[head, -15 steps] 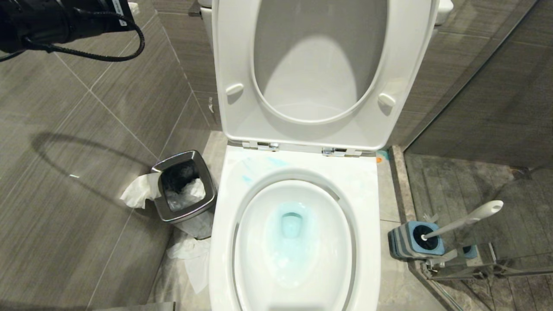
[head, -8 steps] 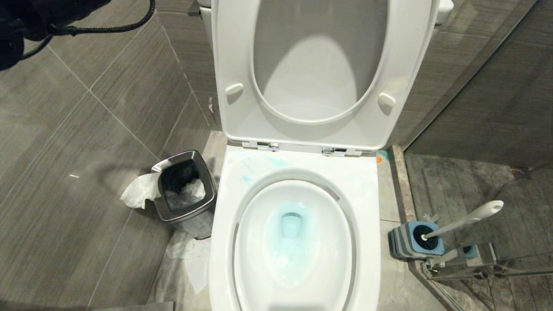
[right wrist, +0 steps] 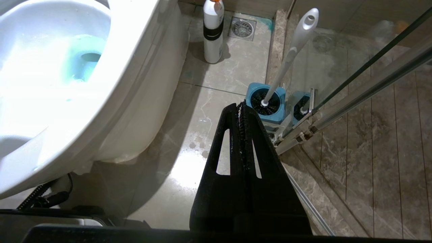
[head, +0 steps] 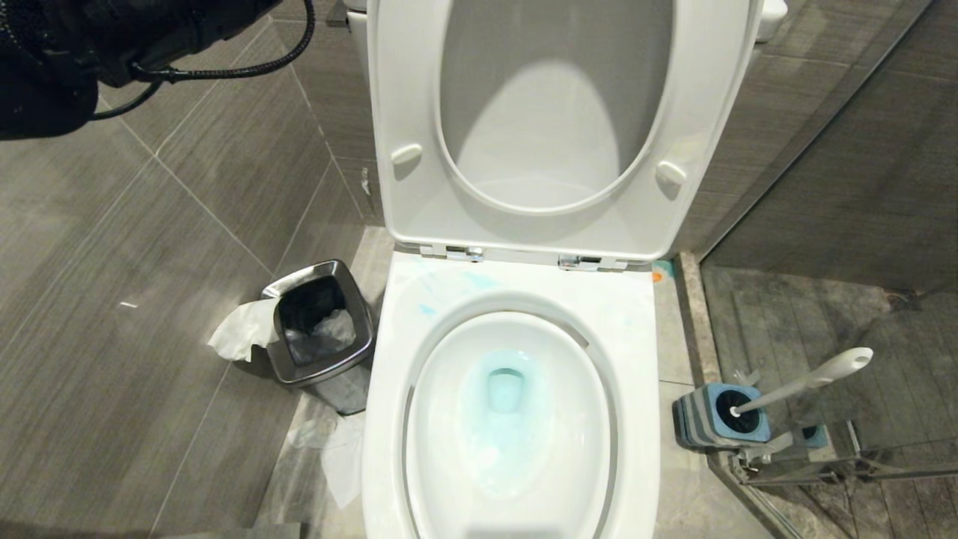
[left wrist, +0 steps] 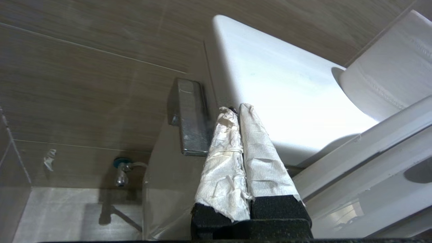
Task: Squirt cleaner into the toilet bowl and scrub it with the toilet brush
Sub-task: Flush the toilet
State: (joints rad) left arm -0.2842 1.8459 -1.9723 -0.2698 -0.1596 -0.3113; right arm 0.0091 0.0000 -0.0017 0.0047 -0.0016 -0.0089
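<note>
Fingers of both grippers closed and empty, grey tiled floor (head: 150,389) around the toilet bowl (head: 644,359).

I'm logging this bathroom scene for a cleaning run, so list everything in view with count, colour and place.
toilet bowl: one, white, centre, seat and lid raised
cleaner: blue-green tint in the bowl's water, smears on the rim
toilet brush: one, white handle, standing in its holder
brush holder: one, grey and blue, floor on the bowl's right
waste bin: one, steel, floor on the bowl's left
bottle: one, white, floor beside the bowl
flush lever: one, chrome, on the tank
toilet paper roll: one, white, on the tank
left gripper: shut, paper-wrapped, near the flush lever
right gripper: shut, black, low beside the bowl
</note>
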